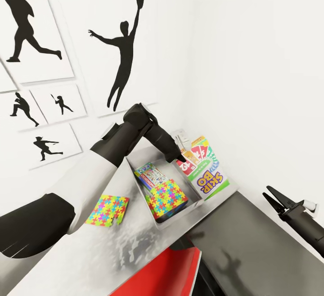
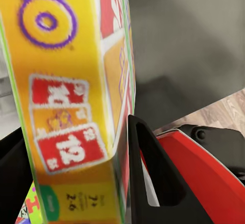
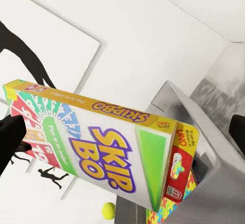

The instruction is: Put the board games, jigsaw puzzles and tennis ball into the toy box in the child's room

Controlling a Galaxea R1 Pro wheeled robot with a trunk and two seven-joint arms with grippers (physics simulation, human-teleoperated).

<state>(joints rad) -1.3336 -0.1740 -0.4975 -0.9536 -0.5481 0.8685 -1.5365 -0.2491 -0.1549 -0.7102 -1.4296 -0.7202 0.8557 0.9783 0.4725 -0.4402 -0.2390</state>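
Observation:
The white and yellow Skip-Bo board game (image 1: 206,170) stands tilted on edge over the far side of the light-grey toy box (image 1: 177,216), with my left gripper (image 1: 182,157) shut on its upper end. In the left wrist view the Skip-Bo box (image 2: 66,111) sits clamped between my black fingers (image 2: 153,173). Inside the bin lie a blue board game (image 1: 150,174) and a jigsaw puzzle (image 1: 165,195). Another jigsaw puzzle (image 1: 108,210) lies on the table (image 1: 67,255) beside the bin. The tennis ball (image 3: 108,210) and a red-bannered game box (image 3: 181,169) appear in the right wrist view. My right gripper (image 1: 269,195) hangs open and empty, well to the right.
A lower dark-topped cabinet (image 1: 256,242) adjoins the table under my right arm. A red chair (image 1: 166,273) stands at the table's near edge. White walls with black sports silhouettes (image 1: 121,57) close off the corner behind the bin.

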